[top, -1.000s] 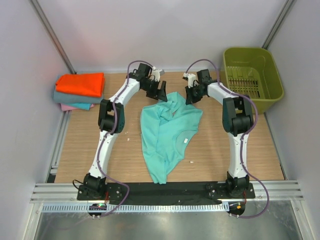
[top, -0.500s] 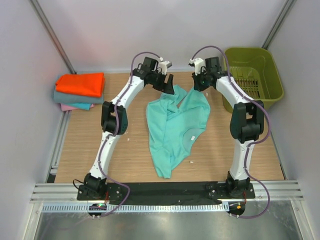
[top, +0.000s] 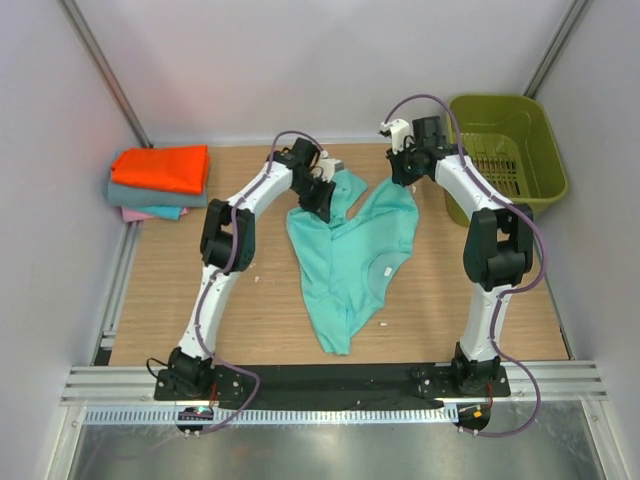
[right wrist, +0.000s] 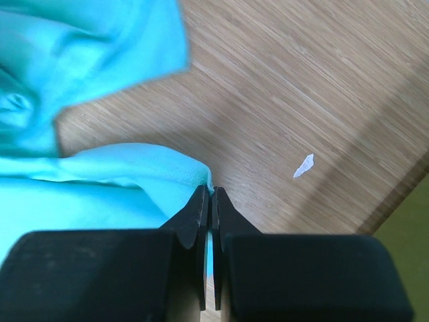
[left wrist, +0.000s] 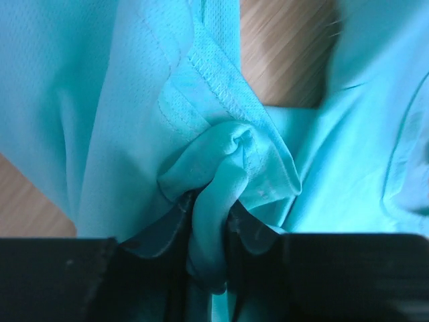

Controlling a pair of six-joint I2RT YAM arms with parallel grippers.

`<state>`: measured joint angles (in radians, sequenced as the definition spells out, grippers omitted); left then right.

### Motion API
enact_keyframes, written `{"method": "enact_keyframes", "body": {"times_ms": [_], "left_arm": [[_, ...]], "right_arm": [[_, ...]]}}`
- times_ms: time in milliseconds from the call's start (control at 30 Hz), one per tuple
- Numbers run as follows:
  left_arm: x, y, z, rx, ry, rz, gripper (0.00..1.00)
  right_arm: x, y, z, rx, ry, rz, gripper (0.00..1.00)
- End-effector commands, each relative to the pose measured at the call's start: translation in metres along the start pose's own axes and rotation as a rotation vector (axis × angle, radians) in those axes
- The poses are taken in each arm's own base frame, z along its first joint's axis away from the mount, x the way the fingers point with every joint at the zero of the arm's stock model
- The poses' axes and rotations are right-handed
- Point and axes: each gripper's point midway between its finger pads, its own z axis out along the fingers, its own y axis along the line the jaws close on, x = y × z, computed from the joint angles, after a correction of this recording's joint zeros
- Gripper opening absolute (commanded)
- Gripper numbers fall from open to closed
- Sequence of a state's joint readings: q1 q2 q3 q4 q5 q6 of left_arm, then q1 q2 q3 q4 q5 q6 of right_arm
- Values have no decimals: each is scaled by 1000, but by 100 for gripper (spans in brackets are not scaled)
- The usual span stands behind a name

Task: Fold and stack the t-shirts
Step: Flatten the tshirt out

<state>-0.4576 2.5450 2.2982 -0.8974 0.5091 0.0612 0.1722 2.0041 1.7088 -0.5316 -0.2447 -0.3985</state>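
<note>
A mint-green t-shirt (top: 345, 250) lies crumpled along the middle of the table, its small white neck label (top: 382, 271) showing. My left gripper (top: 322, 200) is at its upper left corner, shut on a bunched fold of the mint cloth (left wrist: 214, 221). At the upper right corner my right gripper (top: 408, 172) is shut on the shirt's thin edge (right wrist: 201, 178). Folded t-shirts lie stacked at the far left: orange (top: 160, 168) on top, grey-teal (top: 150, 196) below it, pink (top: 140, 214) at the bottom.
An olive-green plastic basket (top: 505, 150) stands at the back right corner. A small white scrap (right wrist: 303, 165) lies on the wood near my right gripper. White walls close in the table on three sides.
My left gripper has closed on the shirt's upper left part and dropped onto it. The right arm has carried its corner toward the back, and the shirt has shifted and spread slightly.
</note>
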Motion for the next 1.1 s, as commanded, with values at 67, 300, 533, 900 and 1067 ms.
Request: {"method": "enact_keyframes", "body": {"times_ms": [67, 300, 533, 900, 1067], "left_arm": [[24, 4, -81, -73, 37, -58, 14], [72, -37, -132, -29, 69, -129, 11], [128, -65, -169, -84, 91, -228, 18], [178, -30, -220, -270, 49, -360, 15], [165, -5, -251, -397, -8, -260, 46]], "right_arm": [[-23, -16, -22, 55, -65, -16, 1], [-19, -21, -25, 63, -57, -15, 1], [-17, -24, -26, 78, -53, -17, 1], [-12, -20, -31, 77, -43, -26, 1], [-9, -15, -33, 71, -35, -37, 1]]}}
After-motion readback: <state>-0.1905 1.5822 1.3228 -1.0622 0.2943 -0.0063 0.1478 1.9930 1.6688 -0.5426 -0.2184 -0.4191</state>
